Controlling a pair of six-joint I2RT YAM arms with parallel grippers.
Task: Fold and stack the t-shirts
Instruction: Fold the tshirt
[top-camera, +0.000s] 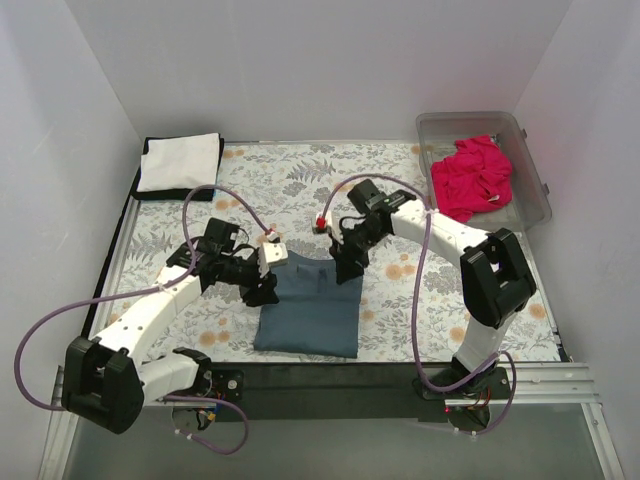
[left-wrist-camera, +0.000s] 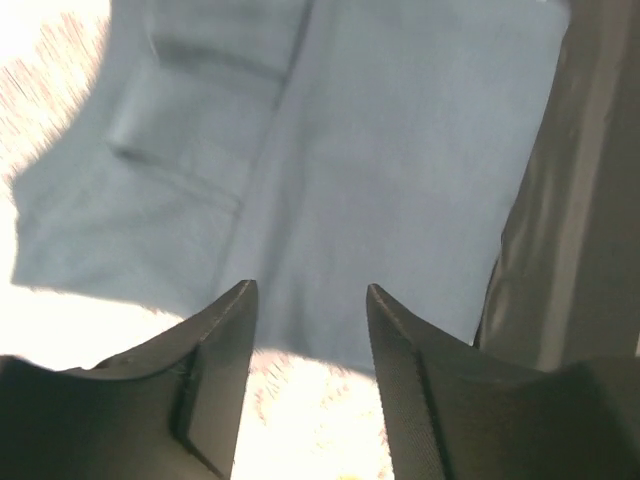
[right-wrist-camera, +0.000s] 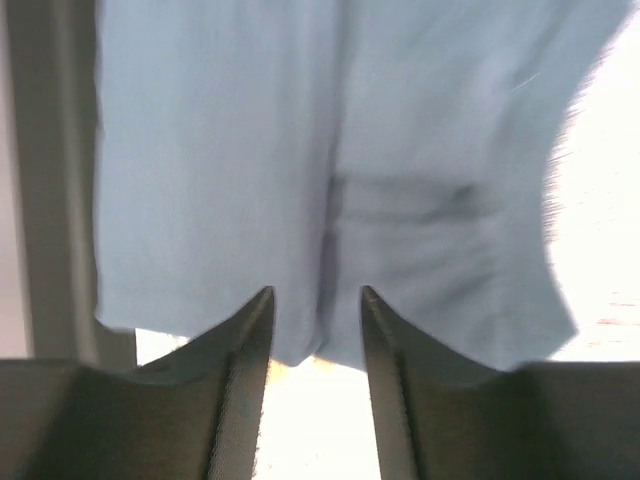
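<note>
- slate-blue tee (top-camera: 308, 308): lying flat on the floral cloth (top-camera: 300, 180), mid-table and toward the near edge. The sides look folded in, so it's 1 tall-ish rectangle, a bit narrower at the far end. Up close the fabric is mostly smooth, with a few soft creases.
- pink tee (top-camera: 478, 175): bright magenta, not folded at all, just a crumpled heap in the clear bin (top-camera: 530, 135) at the far right, spilling over its near left edge.
- white tee (top-camera: 180, 160): folded into a neat rectangle at the far left corner.
- black tee (top-camera: 170, 194): right under the white one, also folded, with only its edges peeking out.
</note>
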